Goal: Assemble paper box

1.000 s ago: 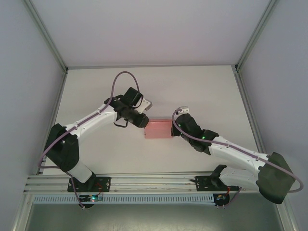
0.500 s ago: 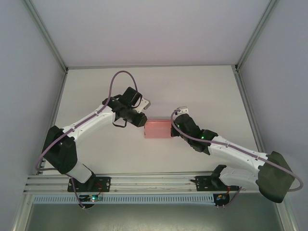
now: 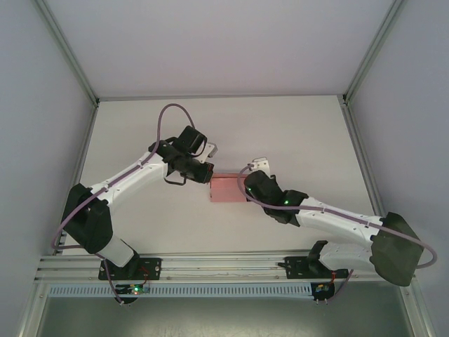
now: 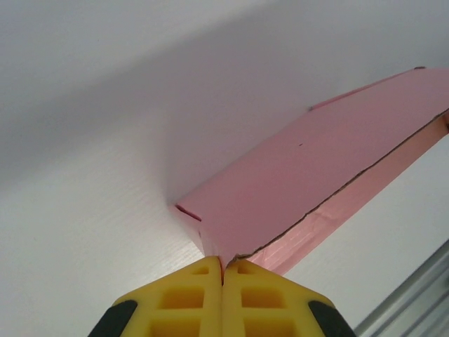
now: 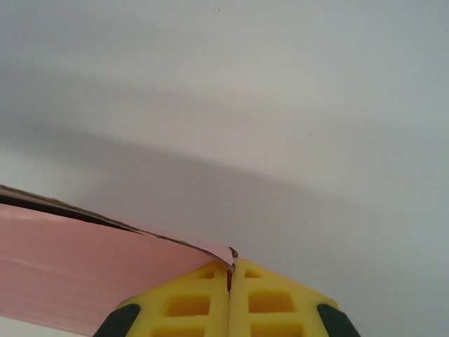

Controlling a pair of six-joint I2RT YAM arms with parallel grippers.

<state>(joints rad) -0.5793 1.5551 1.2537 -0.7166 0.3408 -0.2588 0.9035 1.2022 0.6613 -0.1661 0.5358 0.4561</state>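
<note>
At mid-frame from above, the paper box (image 3: 228,188) sits at the middle of the table (image 3: 295,126), pinched at both ends. The left pincer (image 4: 223,265) is clenched on one corner, the right pincer (image 5: 229,270) on a thin edge. Such shallow bites likely call for slow, matched motion, lest the card tear or slip.

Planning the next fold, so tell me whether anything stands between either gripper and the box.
Nothing visible does. The left gripper is shut on a corner of the box at its left end, the right gripper on its edge at the right end.
</note>
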